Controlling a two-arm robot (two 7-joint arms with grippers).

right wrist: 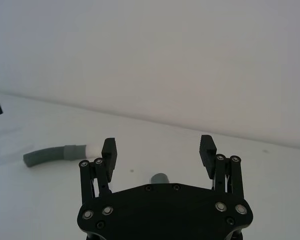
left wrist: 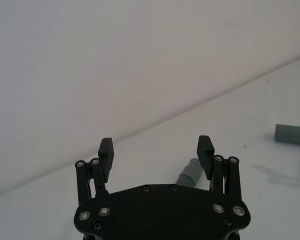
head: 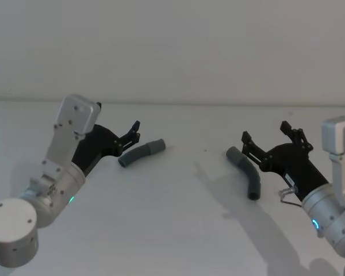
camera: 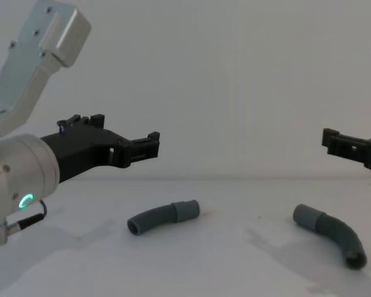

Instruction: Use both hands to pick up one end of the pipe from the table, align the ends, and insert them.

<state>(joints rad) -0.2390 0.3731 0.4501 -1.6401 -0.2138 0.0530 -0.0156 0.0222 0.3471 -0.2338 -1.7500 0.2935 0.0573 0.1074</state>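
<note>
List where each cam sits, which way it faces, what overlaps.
Head: high, facing down at table; left gripper and right gripper, both open.
Chest: low, facing across; grippers at both edges, left piece and right piece lower down.
Left wrist: behind left gripper, facing left piece.
Right wrist: behind right gripper, facing right piece.
Shared: each wrist view also shows the other piece.

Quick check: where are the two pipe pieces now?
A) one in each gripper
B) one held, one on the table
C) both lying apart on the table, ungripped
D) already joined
C: the left pipe piece and right pipe piece lie apart on the table; the left gripper and right gripper are open and empty.
</note>
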